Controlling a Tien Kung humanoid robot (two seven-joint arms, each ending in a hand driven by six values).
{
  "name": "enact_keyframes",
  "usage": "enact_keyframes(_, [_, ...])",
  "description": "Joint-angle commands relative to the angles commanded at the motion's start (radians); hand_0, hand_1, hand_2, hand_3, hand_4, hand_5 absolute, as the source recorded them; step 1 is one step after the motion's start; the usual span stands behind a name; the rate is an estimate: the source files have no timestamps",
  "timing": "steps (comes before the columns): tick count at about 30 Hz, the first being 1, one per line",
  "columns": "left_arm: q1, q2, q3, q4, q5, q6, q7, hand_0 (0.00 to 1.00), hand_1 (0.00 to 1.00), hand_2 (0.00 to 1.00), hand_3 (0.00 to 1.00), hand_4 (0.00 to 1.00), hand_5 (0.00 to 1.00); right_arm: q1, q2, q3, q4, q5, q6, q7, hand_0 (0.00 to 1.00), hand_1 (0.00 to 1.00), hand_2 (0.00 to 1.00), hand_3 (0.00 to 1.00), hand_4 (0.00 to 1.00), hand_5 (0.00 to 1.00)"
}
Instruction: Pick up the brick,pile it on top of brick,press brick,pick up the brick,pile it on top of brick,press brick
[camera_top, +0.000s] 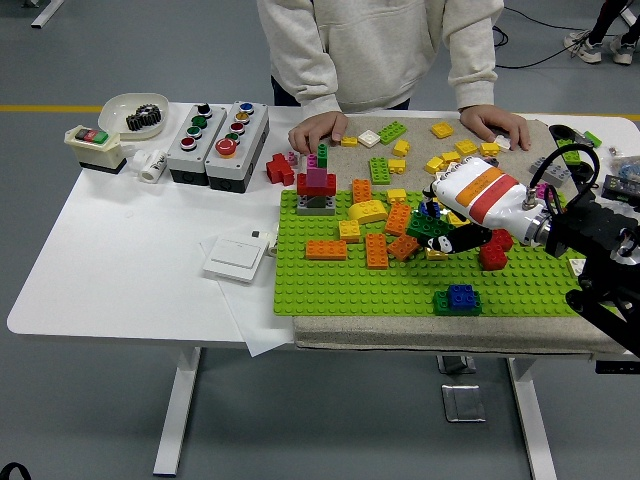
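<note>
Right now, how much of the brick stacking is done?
Done, it seems: a small tower stands at the green plate's far left corner, and a blue brick sits on a green one near the front. In hand: the right hand is raised above the loose bricks, seemingly gripping a green brick. Left: piling, pressing it.

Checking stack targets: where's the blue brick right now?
Head view: the blue brick sits on a green brick near the front edge of the green baseplate, right of center, just below the robot hand.
</note>
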Motion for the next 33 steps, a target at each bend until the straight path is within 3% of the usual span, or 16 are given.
enact_keyframes(6, [0.000, 0.000, 0.000, 0.000, -0.001, 0.001, 0.000, 0.667, 0.708, 0.728, 0.585, 0.667, 0.658, 0.006, -0.069, -0.047, 0.093, -0.052, -0.018, 0.068, 0.154, 0.076, 0.139, 0.234, 0.738, 0.530])
enact_keyframes(10, [0.000, 0.000, -0.001, 0.000, 0.000, 0.000, 0.000, 0.667, 0.710, 0.728, 0.585, 0.667, 0.658, 0.008, -0.093, -0.075, 0.109, -0.062, -0.029, 0.113, 0.155, 0.077, 0.140, 0.240, 0.740, 0.531])
enact_keyframes(33, [-0.004, -0.001, -0.003, -0.001, 0.004, -0.002, 0.002, 0.667, 0.710, 0.728, 0.585, 0.667, 0.659, 0.005, -0.124, -0.113, 0.037, -0.070, -0.033, 0.209, 0.159, 0.080, 0.143, 0.252, 0.746, 0.536])
